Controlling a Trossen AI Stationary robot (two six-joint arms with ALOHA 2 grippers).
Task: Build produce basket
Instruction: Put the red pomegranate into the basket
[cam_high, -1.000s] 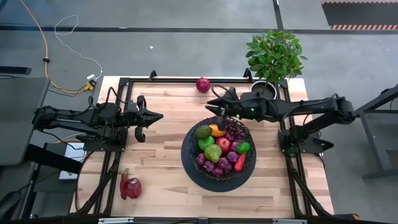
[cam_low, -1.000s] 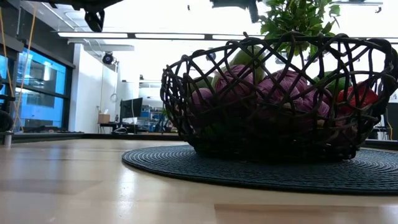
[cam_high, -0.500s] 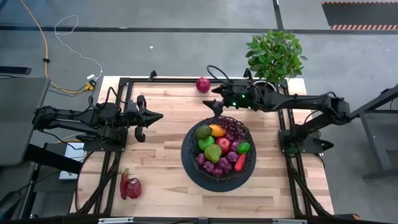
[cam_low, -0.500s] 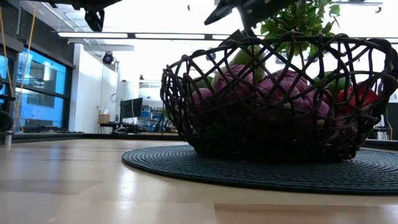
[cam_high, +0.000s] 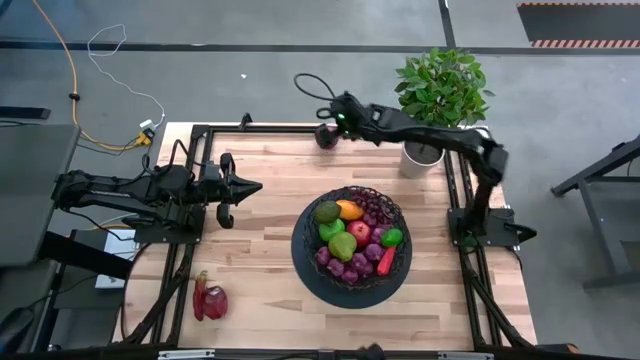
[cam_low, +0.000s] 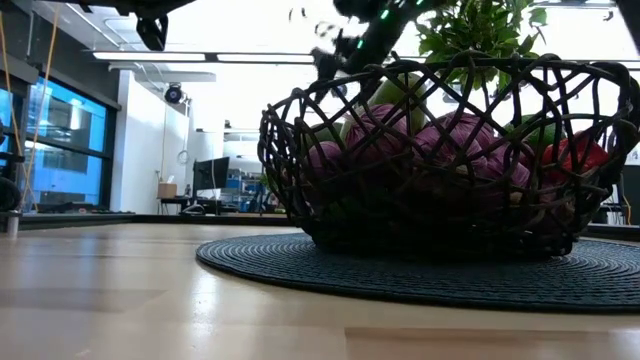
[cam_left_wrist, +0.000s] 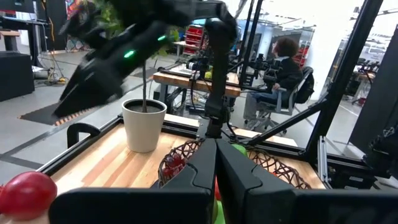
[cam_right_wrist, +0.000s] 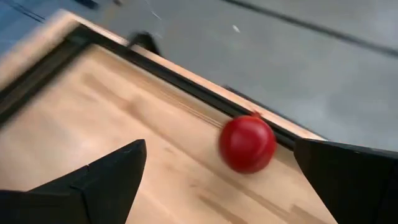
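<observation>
- Dark left gripper (cam_high: 240, 187) hangs over the table's left side with its fingers (cam_left_wrist: 205, 163) clenched together on nothing.
- Two red produce pieces (cam_high: 210, 300) lie on the pale wooden table (cam_high: 270, 240) near its front left corner, well apart from the rest.
- Large round black woven wire basket (cam_high: 304, 232) sits on a dark round mat (cam_high: 310, 278), filled with green, red, orange and purple produce (cam_high: 352, 238).
- Dark right gripper (cam_high: 324, 131) is at the far edge, fingers (cam_right_wrist: 99, 180) spread wide, just beside a round red fruit (cam_right_wrist: 247, 144).
- White pot with a leafy green plant (cam_high: 440, 90) stands at the far right corner.
</observation>
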